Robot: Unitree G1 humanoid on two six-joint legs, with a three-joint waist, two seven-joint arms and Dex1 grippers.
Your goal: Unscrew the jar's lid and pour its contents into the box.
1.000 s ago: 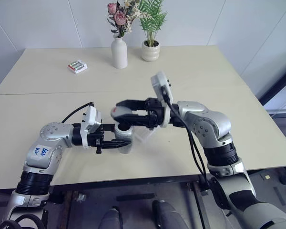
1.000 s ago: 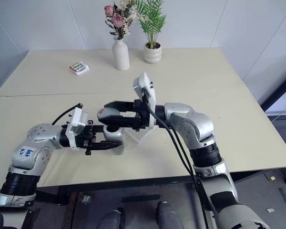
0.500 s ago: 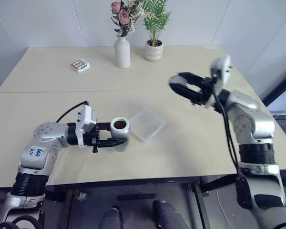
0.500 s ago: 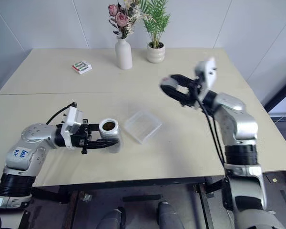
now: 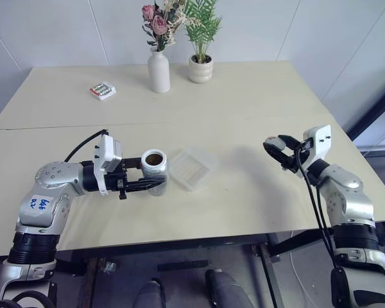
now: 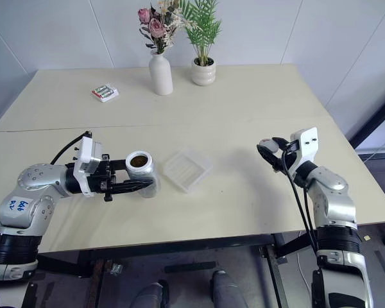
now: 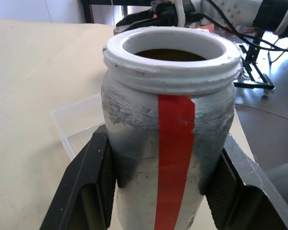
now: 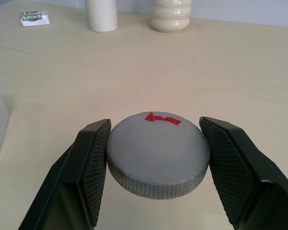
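The left gripper (image 5: 155,185) clamps the open jar (image 5: 154,172) of brown contents (image 5: 154,158); the empty box (image 5: 191,169) lies at its 3 o'clock; the right gripper (image 8: 153,158) pinches the lid (image 8: 157,154).

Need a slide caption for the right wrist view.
Right claw grips the unscrewed grey lid above the table.

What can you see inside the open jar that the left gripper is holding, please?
Inside the jar, just below its white threaded rim, lies a dark brown filling. The walls hide how deep it goes.
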